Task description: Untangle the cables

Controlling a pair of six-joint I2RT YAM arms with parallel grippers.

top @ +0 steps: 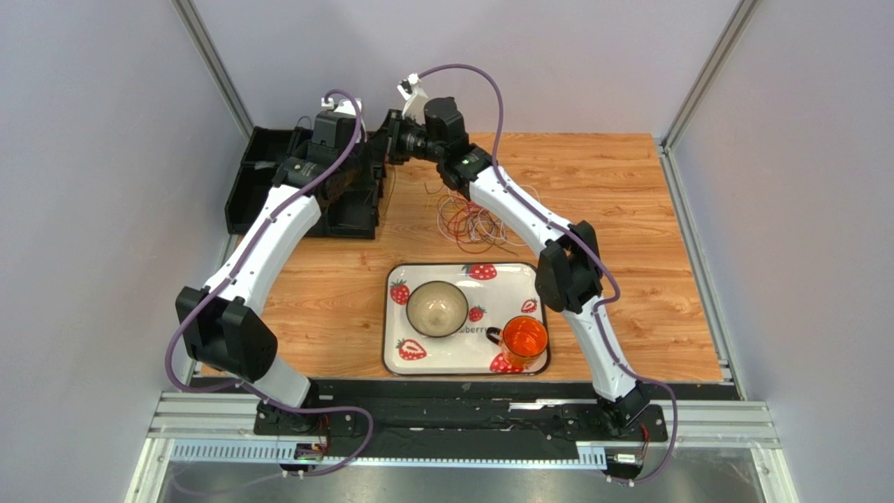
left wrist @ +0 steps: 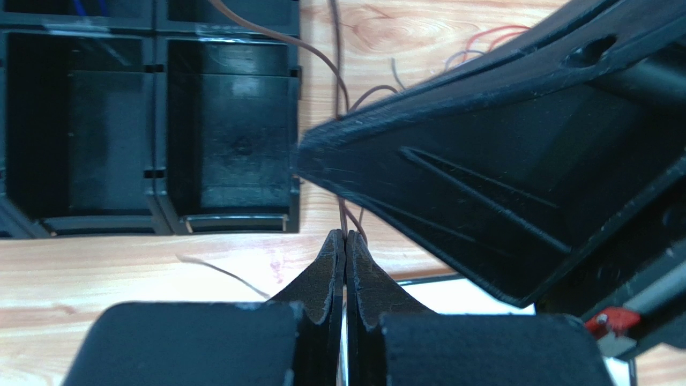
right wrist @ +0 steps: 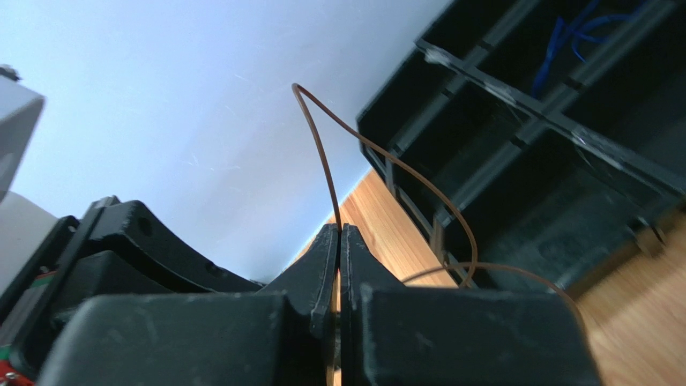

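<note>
Both arms reach to the far left part of the counter [top: 630,210], and their claws meet just beside the black bins [top: 250,189] at its far left corner.

The left claw [left wrist: 346,239] is pressed together, pinching a brown wire [right wrist: 296,87] at its very tips. Thin brown strands rise from there over the wood towards the body of the other arm, which hangs close above it.

The right claw [right wrist: 339,233] is also pressed together on the brown wire, which arcs up from the tips in a tall loop and falls back in front of the bins. Whether both hold the same strand I cannot tell for sure.

The rest of the cables [top: 474,222] lie in a loose tangle of red, white and dark loops on the wood near the middle of the counter, under the right forearm and just beyond the tray [top: 446,356]. A blue cable [right wrist: 568,36] sits inside one bin compartment.

The tray lies at the near edge, around its middle, and carries a bowl [top: 438,308] on its left and an orange cup [top: 524,340] at its near right corner, the two apart
</note>
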